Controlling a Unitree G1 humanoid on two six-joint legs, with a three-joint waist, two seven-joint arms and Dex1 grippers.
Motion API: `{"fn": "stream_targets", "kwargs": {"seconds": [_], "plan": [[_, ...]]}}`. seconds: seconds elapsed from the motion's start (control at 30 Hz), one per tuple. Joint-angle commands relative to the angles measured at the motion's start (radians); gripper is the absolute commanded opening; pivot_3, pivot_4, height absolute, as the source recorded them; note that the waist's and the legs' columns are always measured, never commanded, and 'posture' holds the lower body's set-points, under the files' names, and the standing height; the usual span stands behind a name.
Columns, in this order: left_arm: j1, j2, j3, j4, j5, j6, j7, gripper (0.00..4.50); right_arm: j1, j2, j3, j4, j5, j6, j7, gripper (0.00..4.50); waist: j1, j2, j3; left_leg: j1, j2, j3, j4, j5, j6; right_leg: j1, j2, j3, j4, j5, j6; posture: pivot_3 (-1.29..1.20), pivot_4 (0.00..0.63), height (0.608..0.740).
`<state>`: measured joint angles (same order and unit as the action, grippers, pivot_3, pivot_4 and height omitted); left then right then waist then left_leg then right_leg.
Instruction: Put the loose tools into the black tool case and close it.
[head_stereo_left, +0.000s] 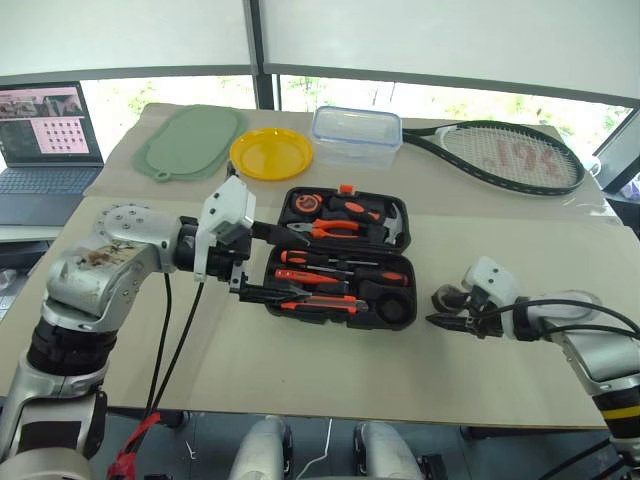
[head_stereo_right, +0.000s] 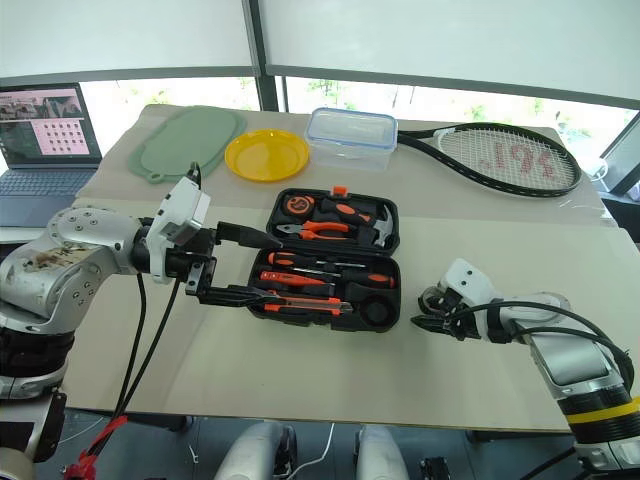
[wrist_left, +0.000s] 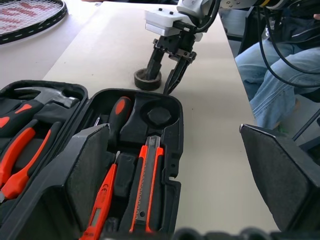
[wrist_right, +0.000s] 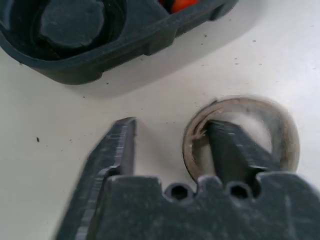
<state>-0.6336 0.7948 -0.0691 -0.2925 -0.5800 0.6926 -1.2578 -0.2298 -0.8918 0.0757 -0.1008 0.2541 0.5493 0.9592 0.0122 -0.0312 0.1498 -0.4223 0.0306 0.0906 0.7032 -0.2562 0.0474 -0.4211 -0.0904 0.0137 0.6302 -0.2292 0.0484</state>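
The black tool case (head_stereo_left: 411, 262) lies open mid-table. Two screwdrivers (head_stereo_left: 325, 262), an orange tester pen (wrist_left: 101, 202) and the utility knife (wrist_left: 147, 185) lie in the slots of its near half. The round slot (wrist_left: 160, 114) holds nothing. The small dark tape roll (head_stereo_left: 447, 297) lies flat on the table, just right of the case. My right gripper (wrist_right: 172, 125) straddles the roll's wall: one finger is down in the hole, the other stands outside with a gap to the wall. My left gripper (head_stereo_left: 290, 265) hovers open over the case's left end.
Pliers, tape measure and hammer (head_stereo_left: 395, 215) fill the lid half. A tennis racket (head_stereo_left: 510, 155), a clear box (head_stereo_left: 356, 135), a yellow plate (head_stereo_left: 270, 152) and a green mat (head_stereo_left: 190, 140) lie at the back. A laptop (head_stereo_left: 45, 135) stands far left. A person's legs (wrist_left: 270, 75) are beside the table.
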Motion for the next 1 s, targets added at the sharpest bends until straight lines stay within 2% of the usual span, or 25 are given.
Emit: {"fn": "stream_targets", "kwargs": {"seconds": [0.03,0.13,0.27,0.37,0.4,0.47,0.6,0.77,0.93,1.0], "plan": [[-0.021,-0.004,-0.007,-0.014,0.006,-0.025,0.006,4.50,0.020,0.001,-0.022,-0.019,-0.006,-0.022,-0.001,0.80,0.000,0.000,0.000,0.000,0.000,0.000,0.000,0.000,0.000,0.000,0.000,0.000,0.000,0.000,0.000,0.00,0.150,0.738],[-0.017,-0.003,-0.014,-0.021,0.010,-0.029,0.005,4.50,0.034,0.003,-0.072,-0.064,0.044,0.027,-0.003,0.03,0.000,0.000,0.000,0.000,0.000,0.000,0.000,0.000,0.000,0.000,0.000,0.000,0.000,0.000,0.000,0.00,0.150,0.738],[-0.016,-0.002,-0.018,-0.025,0.006,-0.028,0.008,4.50,0.019,0.027,-0.149,-0.129,0.136,0.079,-0.007,0.03,0.000,0.000,0.000,0.000,0.000,0.000,0.000,0.000,0.000,0.000,0.000,0.000,0.000,0.000,0.000,0.00,0.150,0.738],[-0.008,0.003,-0.019,-0.038,0.005,-0.026,0.008,4.50,-0.028,0.070,-0.213,-0.245,0.286,0.141,0.003,0.03,-0.005,0.000,0.000,0.000,0.001,0.000,0.000,0.000,0.000,0.000,0.001,0.000,0.000,0.000,0.000,0.00,0.150,0.738],[-0.005,0.005,-0.020,-0.041,0.005,-0.025,0.008,4.50,-0.037,0.077,-0.198,-0.300,0.315,0.155,0.011,0.03,-0.005,0.000,0.000,0.000,0.001,0.000,0.000,0.000,0.000,-0.001,0.001,0.000,0.001,0.000,0.000,0.00,0.150,0.738],[-0.001,0.008,-0.021,-0.043,0.008,-0.027,0.007,4.50,-0.043,0.077,-0.121,-0.355,0.272,0.151,-0.004,0.03,-0.004,0.000,0.000,0.000,0.001,0.000,-0.001,0.000,0.000,-0.001,0.001,0.000,0.001,0.000,-0.001,0.00,0.150,0.738],[0.000,0.010,-0.026,-0.040,0.015,-0.032,0.006,4.50,-0.070,0.086,-0.009,-0.348,0.184,0.136,-0.043,0.03,0.002,0.000,0.000,0.000,0.001,-0.001,-0.001,0.000,0.000,0.000,0.000,-0.001,0.000,0.000,-0.001,0.00,0.150,0.738],[-0.008,0.009,-0.027,-0.030,0.024,-0.036,0.001,4.50,-0.045,0.031,0.086,-0.320,0.078,0.075,-0.014,0.03,0.004,0.000,0.000,-0.001,0.000,0.000,0.001,0.000,0.000,0.000,-0.001,-0.001,0.000,0.000,0.000,0.00,0.150,0.738],[-0.011,0.011,-0.025,-0.021,0.031,-0.042,-0.003,4.50,-0.024,0.018,0.096,-0.347,0.079,0.086,0.004,1.52,0.000,0.000,0.000,0.000,0.000,0.000,0.000,0.000,0.000,0.000,0.000,-0.001,0.000,0.000,0.000,0.00,0.150,0.738],[-0.011,0.011,-0.026,-0.017,0.034,-0.046,-0.003,4.50,-0.023,0.032,0.083,-0.376,0.105,0.097,0.002,2.26,0.000,0.000,0.000,0.000,0.001,0.000,0.000,0.000,0.000,0.000,0.000,-0.001,0.000,0.000,0.000,0.00,0.150,0.738]]}}
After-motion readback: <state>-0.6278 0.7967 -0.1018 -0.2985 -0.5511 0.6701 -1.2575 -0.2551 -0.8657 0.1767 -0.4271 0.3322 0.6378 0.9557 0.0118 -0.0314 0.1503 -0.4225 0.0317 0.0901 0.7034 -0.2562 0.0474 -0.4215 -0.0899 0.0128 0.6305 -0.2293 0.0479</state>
